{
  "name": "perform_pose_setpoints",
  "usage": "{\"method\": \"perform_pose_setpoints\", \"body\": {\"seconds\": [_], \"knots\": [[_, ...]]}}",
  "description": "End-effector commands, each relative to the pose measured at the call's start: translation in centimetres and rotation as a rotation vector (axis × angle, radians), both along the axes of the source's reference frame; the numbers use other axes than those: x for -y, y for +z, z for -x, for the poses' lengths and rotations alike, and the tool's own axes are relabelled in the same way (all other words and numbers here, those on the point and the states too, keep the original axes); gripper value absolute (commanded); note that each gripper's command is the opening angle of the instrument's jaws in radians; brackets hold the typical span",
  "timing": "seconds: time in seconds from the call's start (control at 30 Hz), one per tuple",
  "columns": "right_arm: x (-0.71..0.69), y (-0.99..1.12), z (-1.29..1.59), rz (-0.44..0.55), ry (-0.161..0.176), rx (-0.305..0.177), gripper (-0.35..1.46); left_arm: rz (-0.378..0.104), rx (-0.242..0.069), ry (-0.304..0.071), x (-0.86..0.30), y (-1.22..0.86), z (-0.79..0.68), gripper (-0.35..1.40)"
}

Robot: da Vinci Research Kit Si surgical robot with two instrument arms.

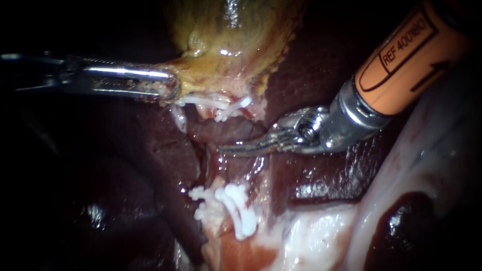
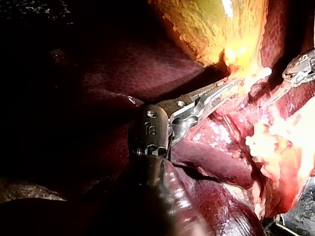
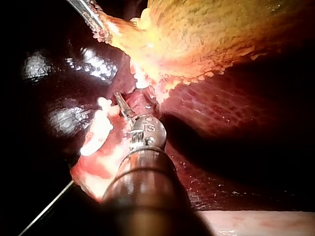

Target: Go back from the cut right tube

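Left instrument comes in from the left; its end effector is clenched on the yellow lower edge of the gallbladder, both jaws biting the tissue, with that edge drawn out toward the shaft; dark liver lies behind and to either side. Right instrument, on its orange shaft from the upper right, has a slim curved end effector; the jaws lie together and hold nothing; the tip points left across the wound. Now the cut tube: it sits in the middle of the view, parted into two ends; the upper clips sit white just under the gallbladder's edge, beside the left instrument's jaws; the lower clips bunch on the pale stump below. The right instrument's closed tip hangs in the gap between those two groups, above the lower stump and apart from both sets of clips; whether it touches the tissue beneath, I cannot tell. Pale fatty tissue spreads along the lower right.
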State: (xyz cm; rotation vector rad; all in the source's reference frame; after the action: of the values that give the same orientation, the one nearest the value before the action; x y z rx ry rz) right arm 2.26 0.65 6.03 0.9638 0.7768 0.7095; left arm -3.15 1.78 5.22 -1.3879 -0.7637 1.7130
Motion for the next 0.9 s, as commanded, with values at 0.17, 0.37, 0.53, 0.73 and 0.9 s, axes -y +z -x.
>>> {"method": "perform_pose_setpoints", "body": {"seconds": [0.17,0.37,0.53,0.73,0.9], "knots": [[0.01,0.00,-0.03,-0.021,0.059,-0.034,0.39,0.004,0.001,0.002,0.00,-0.01,0.00,-0.35],[0.02,0.03,-0.13,0.003,0.098,-0.042,1.31,0.004,0.001,0.002,0.00,-0.01,0.00,-0.35],[0.03,0.03,-0.13,0.035,0.089,-0.055,1.36,0.004,0.001,0.002,0.00,-0.01,0.00,-0.35],[0.04,-0.04,-0.01,0.251,0.020,-0.090,1.40,0.004,0.001,0.002,0.00,0.00,-0.01,-0.35],[0.04,-0.15,0.26,0.488,-0.084,-0.033,1.43,0.004,0.002,0.003,-0.01,0.01,-0.02,-0.35]]}}
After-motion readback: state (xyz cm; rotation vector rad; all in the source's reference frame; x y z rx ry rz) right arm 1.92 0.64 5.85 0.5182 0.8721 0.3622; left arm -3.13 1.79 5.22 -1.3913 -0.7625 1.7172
